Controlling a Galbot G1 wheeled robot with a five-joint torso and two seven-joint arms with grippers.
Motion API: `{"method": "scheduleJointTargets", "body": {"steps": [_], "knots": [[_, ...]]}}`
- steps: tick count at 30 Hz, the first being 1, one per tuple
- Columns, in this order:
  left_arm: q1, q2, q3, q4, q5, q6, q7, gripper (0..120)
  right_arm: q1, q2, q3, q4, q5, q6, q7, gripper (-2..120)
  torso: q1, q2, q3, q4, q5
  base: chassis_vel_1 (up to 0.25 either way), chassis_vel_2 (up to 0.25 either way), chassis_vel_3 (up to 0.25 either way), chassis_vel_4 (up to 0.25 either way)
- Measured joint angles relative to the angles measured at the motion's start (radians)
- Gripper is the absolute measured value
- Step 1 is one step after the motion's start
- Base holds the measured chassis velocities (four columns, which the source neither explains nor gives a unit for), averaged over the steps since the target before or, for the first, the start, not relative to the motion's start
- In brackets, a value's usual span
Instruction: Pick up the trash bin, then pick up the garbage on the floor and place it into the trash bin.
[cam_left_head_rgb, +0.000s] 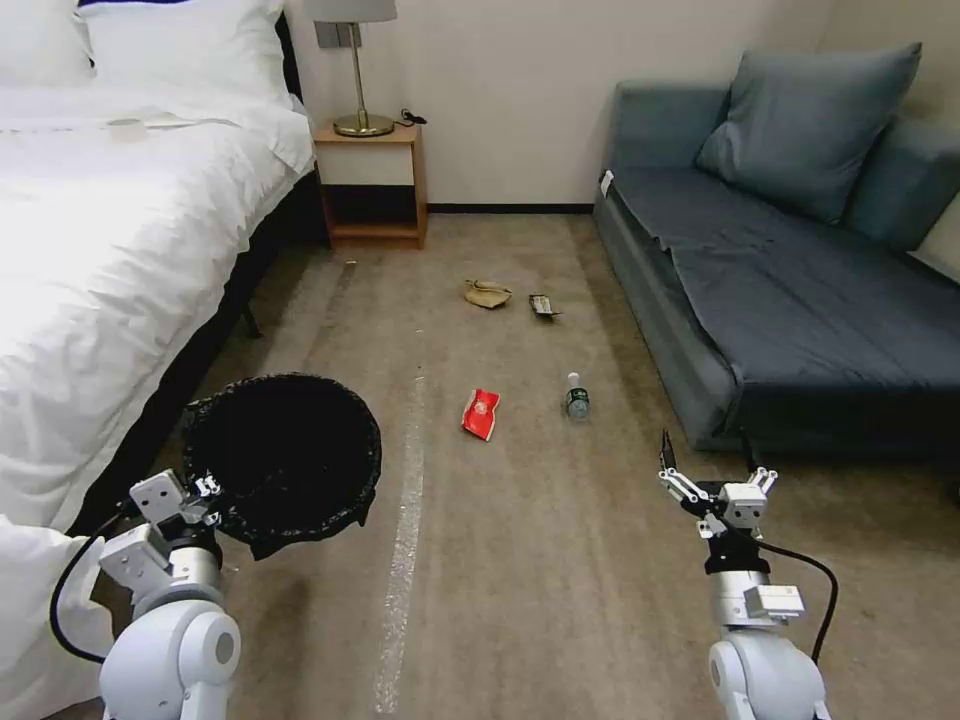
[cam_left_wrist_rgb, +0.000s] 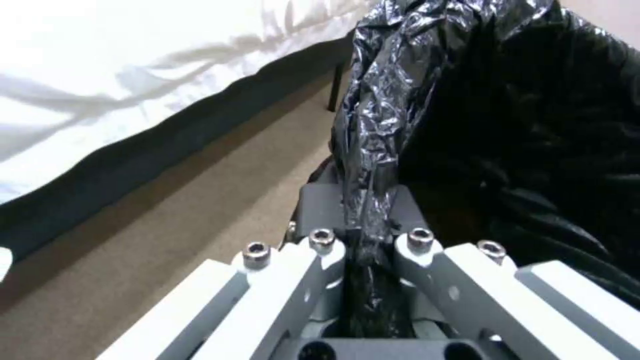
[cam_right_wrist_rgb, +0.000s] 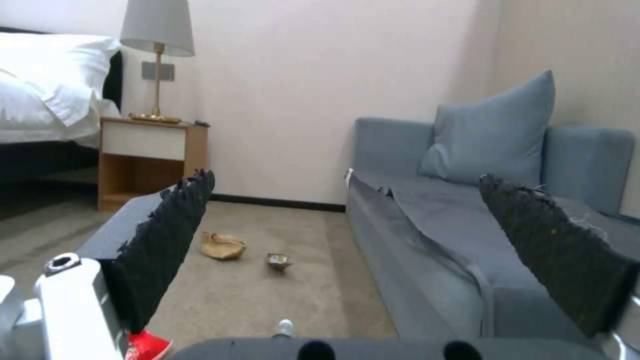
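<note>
From the head view, the left end effector (cam_left_head_rgb: 207, 492) is clamped on the near rim of the trash bin (cam_left_head_rgb: 283, 458), which is held off the carpet just beside the bed (cam_left_head_rgb: 110, 260). The bin's mouth faces up and slightly toward the camera; its black liner looks dark inside, and I cannot tell whether anything lies in it. Taking the bin as the landmark: the red snack packet (cam_left_head_rgb: 481, 413) lies on the floor beyond its far right side, its long axis running roughly away from the robot. The small clear bottle (cam_left_head_rgb: 577, 397) lies farther out on that side, cap pointing away toward the wall. The crumpled tan paper (cam_left_head_rgb: 487, 293) and the dark wrapper (cam_left_head_rgb: 543, 306) sit well beyond the bin, near each other, toward the nightstand (cam_left_head_rgb: 372, 186). Open carpet stretches between the bin and the sofa (cam_left_head_rgb: 790, 290). The right end effector (cam_left_head_rgb: 705, 475) hangs over the carpet near the sofa's front edge, fingers spread apart and holding nothing.

From the left wrist view, the fingers (cam_left_wrist_rgb: 320, 280) pinch a fold of the black liner (cam_left_wrist_rgb: 467, 125), with the bed's edge alongside.

From the right wrist view, both pads (cam_right_wrist_rgb: 167, 235) stand wide apart, framing the tan paper, the wrapper and the bottle's cap (cam_right_wrist_rgb: 285, 327); a corner of the red packet shows by the near pad.
</note>
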Motion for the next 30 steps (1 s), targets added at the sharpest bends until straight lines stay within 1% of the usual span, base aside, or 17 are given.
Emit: {"method": "scheduleJointTargets", "body": {"steps": [18, 30], "knots": [[0.006, -0.002, -0.006, 0.005, 0.017, -0.006, 0.000, 3, 0.000, 0.008, 0.005, -0.010, 0.002, 0.019, -0.017, 100, 0.000, 0.000, 0.000, -0.0001, 0.0000, -0.005, 0.005, 0.007, -0.007], [0.012, -0.004, -0.005, 0.003, 0.021, -0.012, 0.001, 3, -0.002, 0.012, 0.006, -0.018, 0.001, 0.042, -0.028, 100, 0.000, 0.000, 0.000, -0.0001, -0.0001, -0.127, 0.135, 0.123, -0.133]]}}
